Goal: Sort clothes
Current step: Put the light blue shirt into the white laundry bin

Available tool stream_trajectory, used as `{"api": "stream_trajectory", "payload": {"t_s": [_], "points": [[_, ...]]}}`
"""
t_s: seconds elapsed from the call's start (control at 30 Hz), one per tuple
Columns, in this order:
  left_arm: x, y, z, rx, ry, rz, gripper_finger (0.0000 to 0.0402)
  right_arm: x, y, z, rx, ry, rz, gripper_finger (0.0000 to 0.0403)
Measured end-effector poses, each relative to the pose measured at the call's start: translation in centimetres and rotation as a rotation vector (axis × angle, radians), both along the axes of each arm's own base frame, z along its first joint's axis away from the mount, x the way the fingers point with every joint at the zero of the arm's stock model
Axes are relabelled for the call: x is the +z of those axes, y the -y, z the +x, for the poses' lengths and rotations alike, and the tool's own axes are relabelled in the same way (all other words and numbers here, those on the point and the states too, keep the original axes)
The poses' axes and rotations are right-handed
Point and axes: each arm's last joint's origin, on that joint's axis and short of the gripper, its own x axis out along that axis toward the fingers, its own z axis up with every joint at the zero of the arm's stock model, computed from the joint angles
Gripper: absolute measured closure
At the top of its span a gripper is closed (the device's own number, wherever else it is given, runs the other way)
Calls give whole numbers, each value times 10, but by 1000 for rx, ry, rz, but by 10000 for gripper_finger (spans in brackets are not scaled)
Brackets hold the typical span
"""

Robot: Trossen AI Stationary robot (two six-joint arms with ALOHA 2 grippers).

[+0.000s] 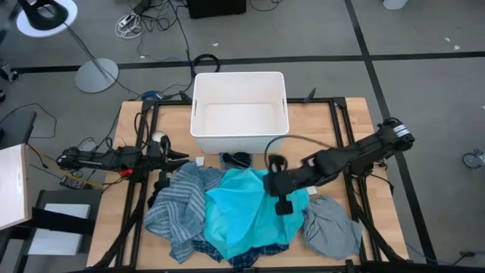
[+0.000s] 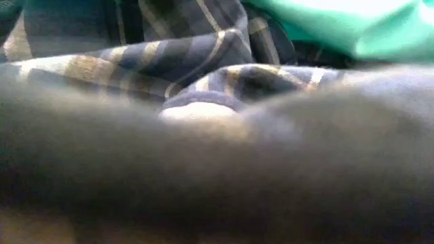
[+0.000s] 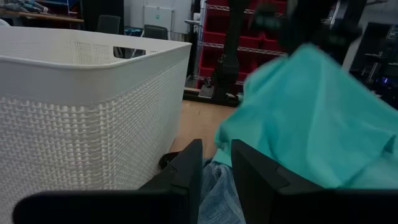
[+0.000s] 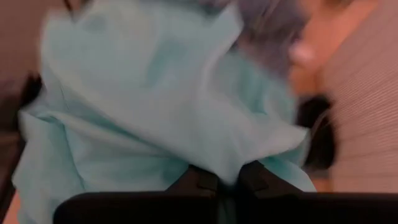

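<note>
The bright turquoise garment (image 1: 242, 208) lies on top of the pile at the table's near middle. It also shows in the left wrist view (image 3: 317, 118). My right gripper (image 1: 279, 182) is shut on it at its right part. The blue-grey striped garment (image 1: 178, 205) lies left of it and the plain grey one (image 1: 331, 227) right of it. The plaid shirt (image 1: 254, 258) peeks out under the pile's near edge and fills the low view (image 2: 169, 61). The dark navy garment (image 1: 236, 159) lies by the bin. My left gripper (image 1: 178, 155) waits at the left, its fingers a narrow gap apart, holding nothing. My right gripper pinches a bunch of the turquoise garment (image 4: 227, 165) between its two fingers, at the garment's upper right part. The fingers come from the table's right, slanting down. The cloth is drawn up at the fingers and spreads below them, with its lower part on the pile.
The white rectangular bin (image 1: 198, 114) stands at the table's far middle, close beside my left gripper in the left wrist view (image 3: 93, 112). Bare wood shows at the table's left (image 1: 125, 189) and right (image 1: 356, 125). Cables and a lamp base lie on the floor beyond.
</note>
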Motion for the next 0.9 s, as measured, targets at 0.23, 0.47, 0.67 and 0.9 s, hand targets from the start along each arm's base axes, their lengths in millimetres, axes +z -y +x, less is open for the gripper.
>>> {"api": "stream_trajectory", "payload": {"t_s": [0.23,0.47,0.67,0.9], "points": [[0,0,0,0,0,0,312,65,22,-16,-70,237,-82,398],[0,0,0,1,0,0,312,126,49,-15,-91,508,-169,398],[0,0,0,1,0,0,312,177,77,-9,-167,773,-266,398],[0,0,0,0,1,0,312,221,124,-1,-283,1113,-418,398]]}}
